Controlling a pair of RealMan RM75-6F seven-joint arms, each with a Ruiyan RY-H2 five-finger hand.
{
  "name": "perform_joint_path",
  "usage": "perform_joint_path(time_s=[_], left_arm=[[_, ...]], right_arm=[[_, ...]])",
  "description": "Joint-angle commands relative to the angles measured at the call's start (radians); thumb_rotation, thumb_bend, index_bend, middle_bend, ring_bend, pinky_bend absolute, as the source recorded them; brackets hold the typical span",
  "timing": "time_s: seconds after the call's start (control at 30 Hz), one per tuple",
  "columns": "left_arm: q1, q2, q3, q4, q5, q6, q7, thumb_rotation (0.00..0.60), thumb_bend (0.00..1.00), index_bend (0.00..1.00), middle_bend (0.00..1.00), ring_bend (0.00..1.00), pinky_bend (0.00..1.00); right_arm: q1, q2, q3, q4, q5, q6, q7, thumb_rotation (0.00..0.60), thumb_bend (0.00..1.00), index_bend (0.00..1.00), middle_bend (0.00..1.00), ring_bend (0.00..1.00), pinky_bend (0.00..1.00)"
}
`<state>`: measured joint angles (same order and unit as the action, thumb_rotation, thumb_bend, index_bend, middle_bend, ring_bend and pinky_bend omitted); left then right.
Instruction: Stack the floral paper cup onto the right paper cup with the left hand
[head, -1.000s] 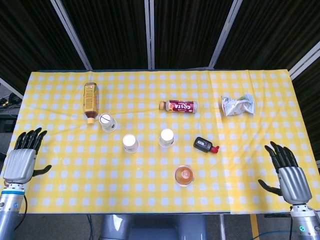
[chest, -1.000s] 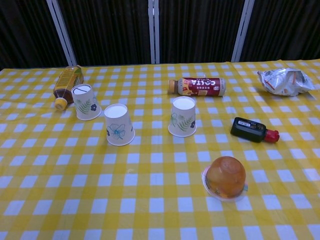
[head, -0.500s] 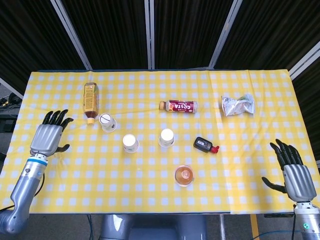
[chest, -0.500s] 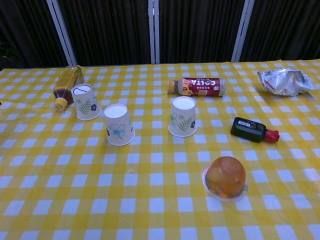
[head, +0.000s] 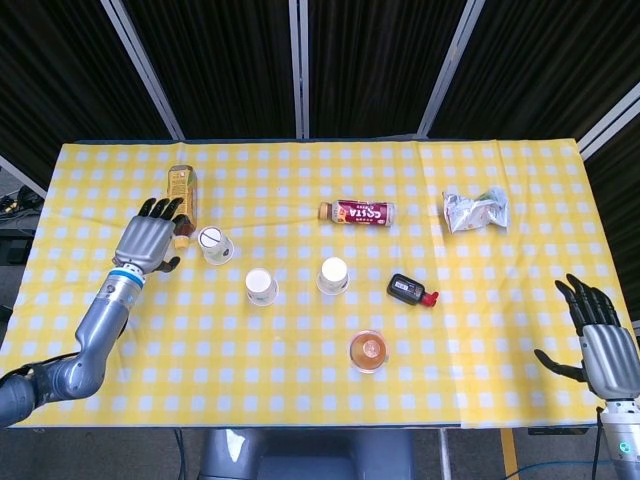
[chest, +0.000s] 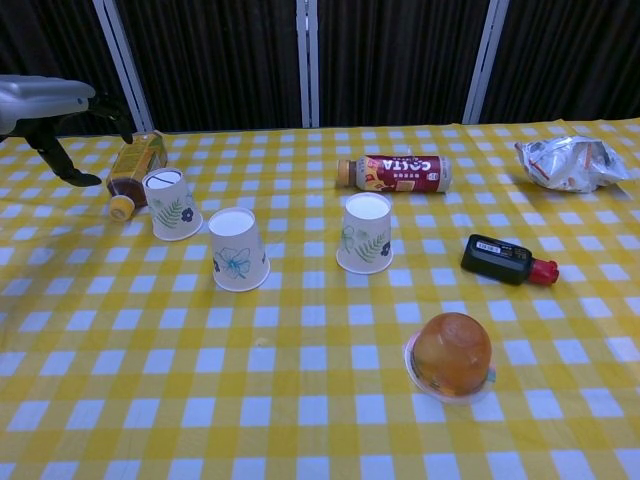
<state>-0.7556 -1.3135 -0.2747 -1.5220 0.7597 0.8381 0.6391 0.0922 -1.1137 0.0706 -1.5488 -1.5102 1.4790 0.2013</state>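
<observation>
The left hand (head: 150, 240) hovers at the upper left of the head view, fingers spread and holding nothing. It sits just beside the tea bottle (head: 180, 203) and the leaf-print cup (head: 214, 243), both of which lie between it and its target.

The floral paper cup (chest: 237, 250), inverted with a blue flower on its wall, stands left of centre in the chest view. The right paper cup (chest: 366, 233), also inverted, stands to its right, apart from it.

Hazards, as judged from this layout:
- Wrong pick. The leaf-print cup is nearest the hand and could be taken instead.
- Collision. A low sweep toward centre may topple the leaf-print cup or roll the tea bottle.
- Crush. Paper walls deform under a tight grasp, which would hinder nesting.
- Misalignment. An off-centre descent may tip the right paper cup toward the Costa bottle (chest: 396, 172).

The right hand (head: 605, 355) is open and idle at the lower right of the head view, over the near right corner of the desk (head: 300, 380).
</observation>
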Motion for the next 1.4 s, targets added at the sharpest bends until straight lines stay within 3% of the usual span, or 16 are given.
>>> perform_joint_path(time_s=[0.03,0.33,0.6,0.73,0.87,1.1,1.4], left_arm=[[-0.051,-0.035,0.006,0.051,-0.061,-0.027,0.030,0.600,0.25,0.26,0.00,0.00,0.00],[-0.159,-0.123,0.040,0.184,-0.197,-0.044,0.106,0.600,0.24,0.20,0.00,0.00,0.00],[-0.222,-0.184,0.070,0.268,-0.253,-0.074,0.121,0.600,0.24,0.22,0.00,0.00,0.00],[-0.244,-0.218,0.085,0.307,-0.278,-0.091,0.124,0.600,0.25,0.29,0.00,0.00,0.00],[-0.255,-0.237,0.096,0.321,-0.274,-0.081,0.118,0.600,0.36,0.43,0.00,0.00,0.00],[-0.232,-0.180,0.084,0.226,-0.204,-0.018,0.050,0.600,0.39,0.44,0.00,0.00,0.00],[-0.186,0.021,0.046,-0.079,-0.061,0.090,-0.032,0.600,0.39,0.39,0.00,0.00,0.00]], right_arm=[[-0.002,0.003,0.004,0.001,0.004,0.002,0.009,0.600,0.06,0.06,0.00,0.00,0.00],[-0.003,0.012,0.012,0.013,0.029,-0.011,0.038,0.600,0.06,0.07,0.00,0.00,0.00],[-0.007,0.016,0.019,0.017,0.036,-0.005,0.050,0.600,0.06,0.07,0.00,0.00,0.00],[-0.007,0.017,0.020,0.017,0.037,-0.006,0.054,0.600,0.06,0.07,0.00,0.00,0.00],[-0.008,0.016,0.021,0.018,0.038,-0.006,0.054,0.600,0.06,0.07,0.00,0.00,0.00],[-0.012,0.016,0.023,0.019,0.036,0.004,0.056,0.600,0.06,0.07,0.00,0.00,0.00],[-0.012,0.011,0.022,0.020,0.032,0.004,0.051,0.600,0.06,0.07,0.00,0.00,0.00]])
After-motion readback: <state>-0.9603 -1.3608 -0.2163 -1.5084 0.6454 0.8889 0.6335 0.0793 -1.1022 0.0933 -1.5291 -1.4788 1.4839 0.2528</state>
